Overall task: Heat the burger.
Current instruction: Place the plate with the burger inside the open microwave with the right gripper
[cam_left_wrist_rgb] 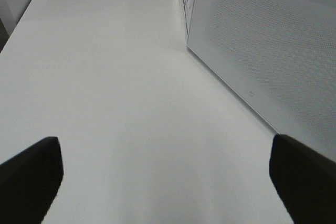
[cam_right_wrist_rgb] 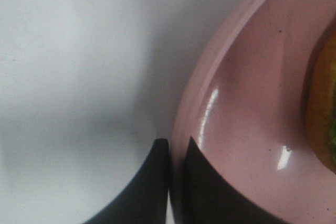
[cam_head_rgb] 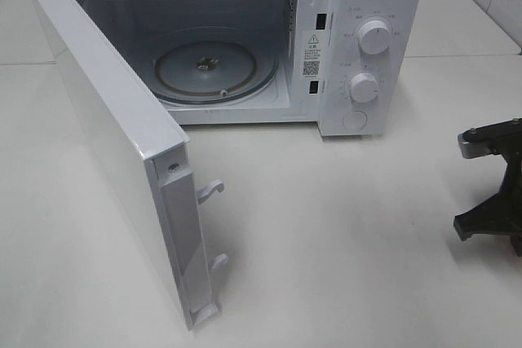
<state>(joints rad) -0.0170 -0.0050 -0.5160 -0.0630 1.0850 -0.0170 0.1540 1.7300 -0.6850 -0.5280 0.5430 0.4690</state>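
The burger (cam_right_wrist_rgb: 325, 114) shows only as an orange-brown and green edge in the right wrist view, sitting on a glossy pink plate (cam_right_wrist_rgb: 252, 103). My right gripper (cam_right_wrist_rgb: 176, 141) is shut on the plate's rim, one finger outside it and one inside. In the high view only part of the right arm (cam_head_rgb: 493, 193) shows at the right edge; plate and burger are out of that view. My left gripper (cam_left_wrist_rgb: 165, 145) is open and empty over the white table, beside the open microwave door (cam_left_wrist_rgb: 262, 51). It is not in the high view.
The white microwave (cam_head_rgb: 245, 38) stands at the back with its door (cam_head_rgb: 122, 144) swung wide open toward the front left. Its glass turntable (cam_head_rgb: 216, 67) holds nothing. Two knobs (cam_head_rgb: 373, 36) are on its right panel. White table (cam_head_rgb: 342, 242) lies in front.
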